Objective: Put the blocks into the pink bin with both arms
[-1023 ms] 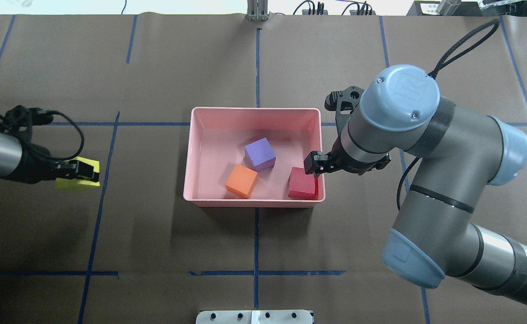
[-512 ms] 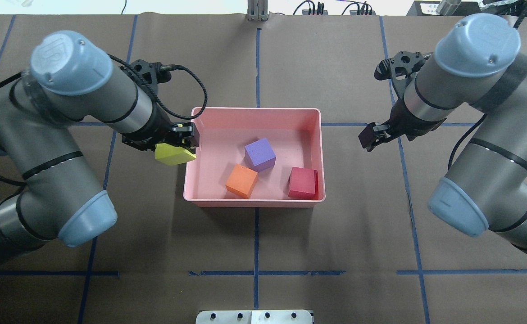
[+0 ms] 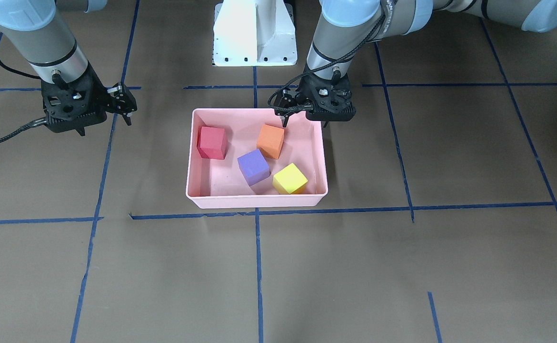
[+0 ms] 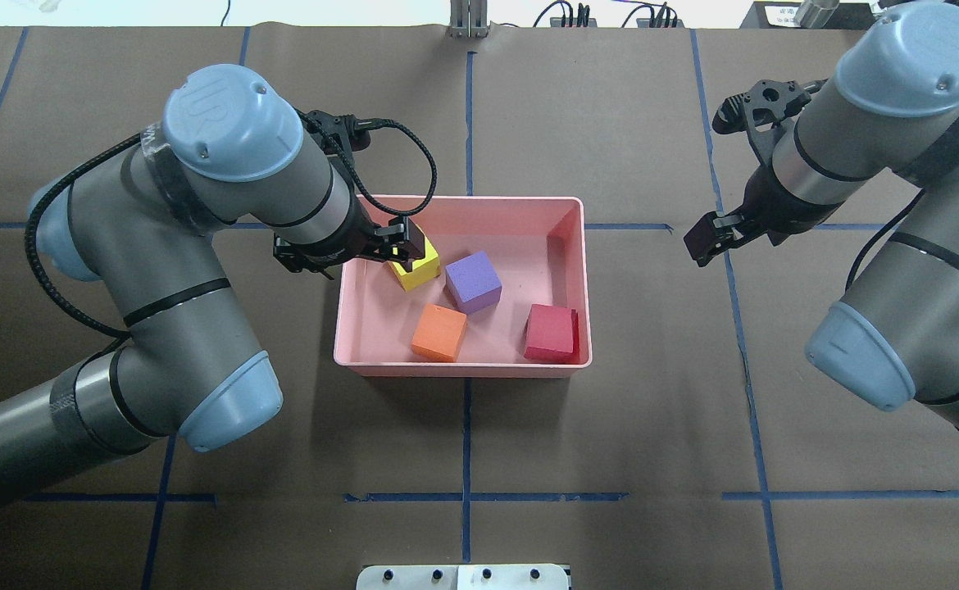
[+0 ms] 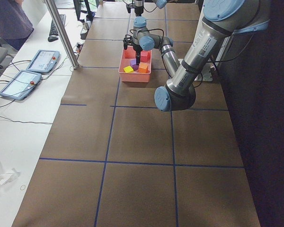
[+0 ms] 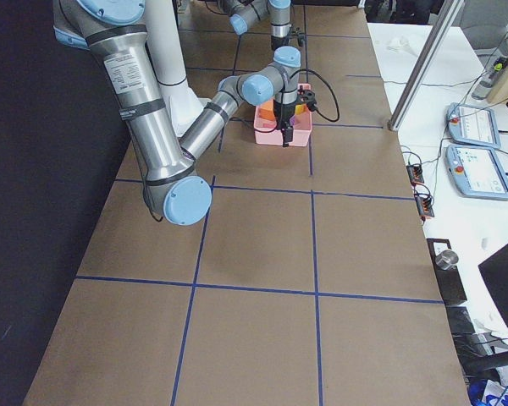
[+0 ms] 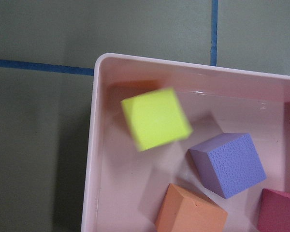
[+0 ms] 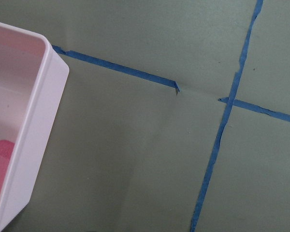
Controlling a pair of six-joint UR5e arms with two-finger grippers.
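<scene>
The pink bin [image 3: 254, 202] stands mid-table and holds all the blocks: red [image 3: 212, 142], orange [image 3: 270, 140], purple [image 3: 253, 166] and yellow-green [image 3: 290, 178]. My left gripper [image 3: 305, 119] hangs open and empty above the bin's left end. The yellow-green block lies below it in the far left corner [image 4: 415, 269] and shows blurred in the left wrist view [image 7: 156, 118]. My right gripper [image 3: 124, 102] is open and empty above bare table to the right of the bin [image 4: 705, 239]. No fingers show in either wrist view.
The white pedestal base [image 3: 254, 33] stands behind the bin on the robot's side. Blue tape lines [image 4: 467, 496] cross the brown table cover. A white desk with tablets [image 5: 33, 71] and a metal post [image 5: 61, 33] lies beyond the far edge.
My left gripper brought the yellow-green block from the table at the left to above the bin and let it go. My right gripper pulled back from the red block, out to the right.
</scene>
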